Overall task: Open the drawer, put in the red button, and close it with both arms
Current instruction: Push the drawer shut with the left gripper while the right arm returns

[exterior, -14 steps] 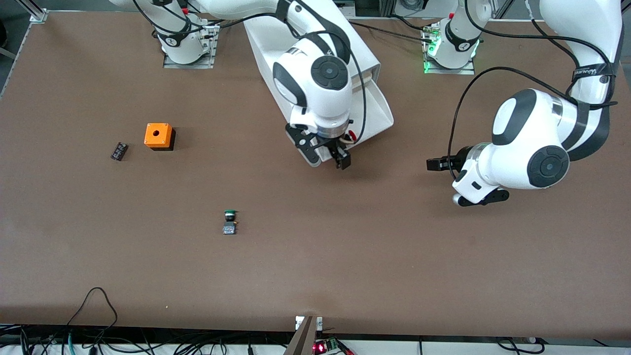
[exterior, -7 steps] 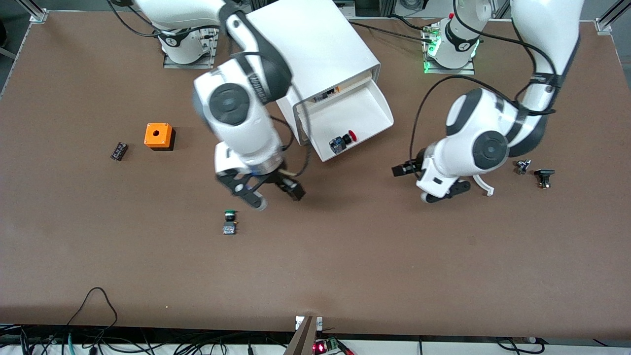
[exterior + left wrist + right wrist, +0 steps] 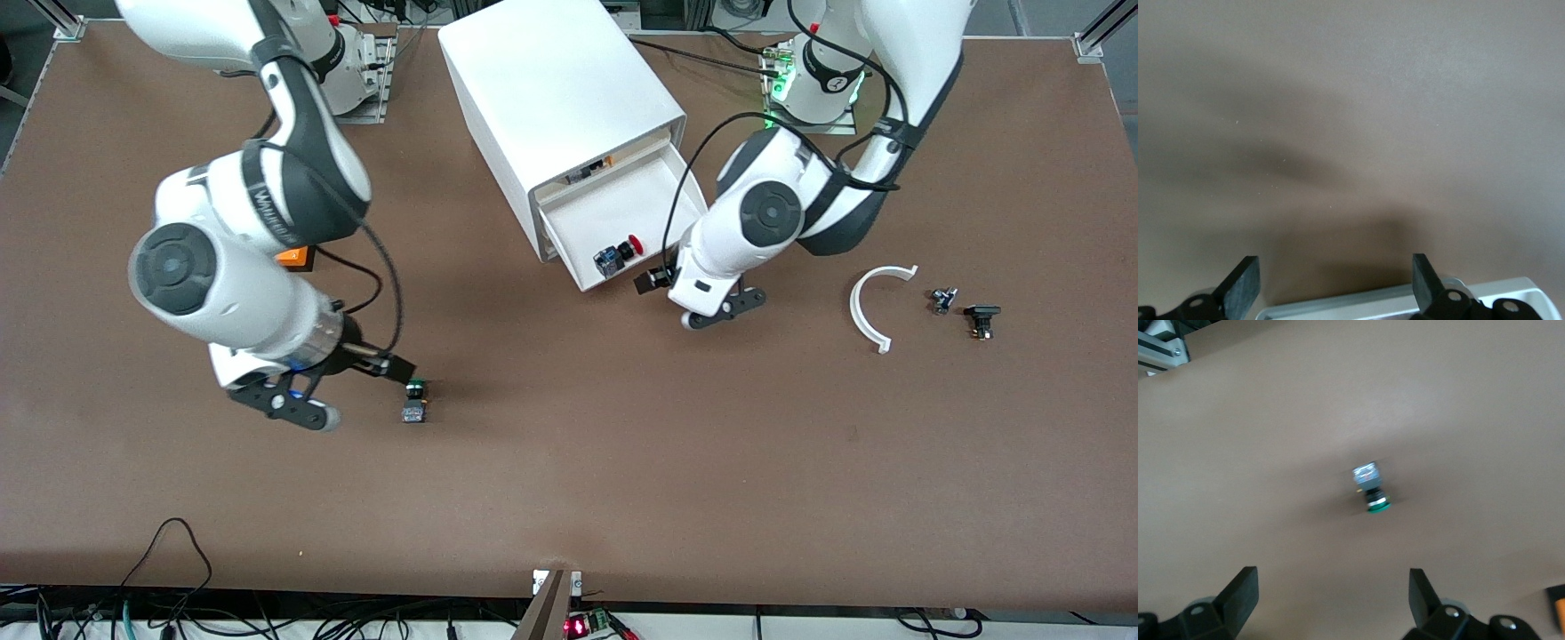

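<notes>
Left hand [image 3: 693, 298] apart beside drawer [image 3: 653, 182]; red button [image 3: 617, 255] inside, apparently on side.

The front view looks steeply down on the cabinet [image 3: 569, 116] from high across the table; each wrist view faces the tabletop close up; the front and right wrist views share the green button [image 3: 414, 388] [image 3: 1376, 503].

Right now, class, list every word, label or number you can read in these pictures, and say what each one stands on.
None reads clearly.
White lettering on the right arm's black band: too blurred to read.
Round mark on the left arm's base: too small.
</notes>
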Robot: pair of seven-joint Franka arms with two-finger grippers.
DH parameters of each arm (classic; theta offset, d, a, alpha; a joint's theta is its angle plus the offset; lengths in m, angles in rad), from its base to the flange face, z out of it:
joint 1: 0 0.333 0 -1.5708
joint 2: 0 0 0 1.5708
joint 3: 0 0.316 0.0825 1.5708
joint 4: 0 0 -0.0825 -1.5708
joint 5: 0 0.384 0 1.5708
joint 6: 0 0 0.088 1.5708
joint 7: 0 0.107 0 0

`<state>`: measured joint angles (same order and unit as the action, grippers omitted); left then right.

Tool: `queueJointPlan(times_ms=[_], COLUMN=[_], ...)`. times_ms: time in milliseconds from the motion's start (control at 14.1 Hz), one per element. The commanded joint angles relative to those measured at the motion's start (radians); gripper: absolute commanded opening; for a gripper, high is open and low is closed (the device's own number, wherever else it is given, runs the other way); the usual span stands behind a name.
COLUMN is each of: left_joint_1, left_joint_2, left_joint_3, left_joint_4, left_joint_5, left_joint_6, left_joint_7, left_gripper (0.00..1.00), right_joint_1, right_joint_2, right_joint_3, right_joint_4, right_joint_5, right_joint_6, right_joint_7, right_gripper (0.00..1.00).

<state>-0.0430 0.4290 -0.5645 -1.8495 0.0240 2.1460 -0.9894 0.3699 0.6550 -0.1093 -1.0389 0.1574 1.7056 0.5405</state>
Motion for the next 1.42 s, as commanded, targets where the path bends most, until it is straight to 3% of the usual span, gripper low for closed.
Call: queueJointPlan(times_ms=[0, 354, 495, 637, 1061, 1344], left_joint_1=[-0.027, -0.08, -0.097, -0.081, -0.08, -0.087], left_joint_2=[-0.004, 0.017, 0.004, -0.01, -0.012, 0.002], left_joint_3=[0.003, 0.0, -0.006, -0.056, -0.175, -0.207], left_joint_4=[-0.023, -0.043, -0.075, -0.103, -0.131, -0.132], left_joint_5=[0.097, 0.129, 0.128, 0.125, 0.08, 0.079], left_joint_6=[0.04, 0.072, 0.071, 0.071, 0.074, 0.072], left_joint_7=[-0.081, -0.173, -0.181, -0.183, -0.265, -0.265], left_gripper=[1.0, 1.0, 1.0, 1.0, 1.0, 1.0], right_joint_1=[-0.017, -0.017, -0.014, -0.008, -0.008, -0.011], right_joint_2=[-0.096, -0.212, -0.27, -0.342, -0.524, -0.552], right_joint_3=[-0.065, -0.197, -0.202, -0.201, -0.201, -0.201], right_joint_4=[-0.12, -0.271, -0.321, -0.374, -0.53, -0.509], right_joint_5=[-0.001, -0.006, -0.044, -0.085, -0.102, -0.101], right_joint_6=[-0.004, -0.003, -0.001, -0.001, -0.001, -0.029], right_joint_7=[-0.211, -0.451, -0.471, -0.47, -0.473, -0.475], right_gripper=[1.0, 1.0, 1.0, 1.0, 1.0, 1.0])
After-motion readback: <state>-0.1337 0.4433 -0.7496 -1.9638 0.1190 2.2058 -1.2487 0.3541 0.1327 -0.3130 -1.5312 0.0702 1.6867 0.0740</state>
